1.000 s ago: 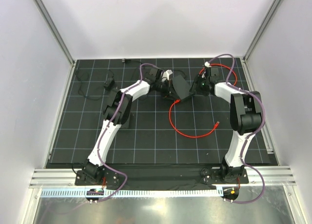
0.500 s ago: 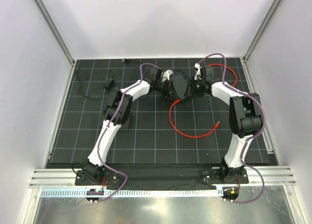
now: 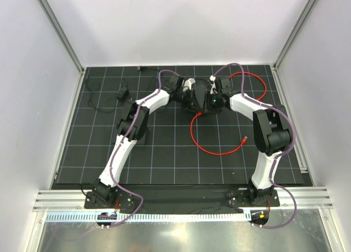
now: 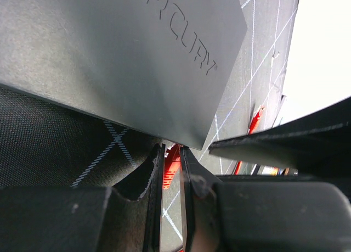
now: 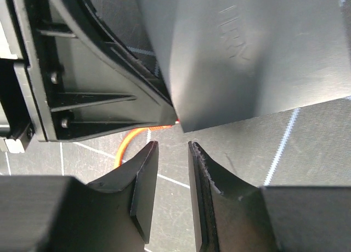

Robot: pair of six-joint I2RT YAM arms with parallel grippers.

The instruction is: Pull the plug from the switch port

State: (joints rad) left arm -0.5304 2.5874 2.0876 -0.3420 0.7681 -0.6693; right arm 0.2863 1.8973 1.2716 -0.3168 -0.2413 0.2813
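Note:
The dark grey switch [image 3: 201, 93] lies at the back middle of the mat, with both grippers at it. My left gripper [image 3: 191, 102] is on its left side. In the left wrist view the fingers [image 4: 171, 150] stand nearly closed under the switch's corner [image 4: 109, 49], with the red plug [image 4: 171, 165] pinched between their tips. My right gripper [image 3: 212, 102] is on the switch's right side. In its wrist view the fingers [image 5: 171, 147] are slightly apart and empty, just below the switch's corner [image 5: 247, 54]. The red cable [image 5: 127, 146] runs under the left gripper's body.
The red cable [image 3: 211, 151] loops forward over the mat to a free plug [image 3: 244, 138]. Another red loop [image 3: 259, 80] lies at the back right. A thin black cable with a small adapter [image 3: 123, 94] lies at the back left. Walls close in both sides.
My right arm has swung left from the back right until its gripper reached the switch. The left arm has stayed in place at the switch.

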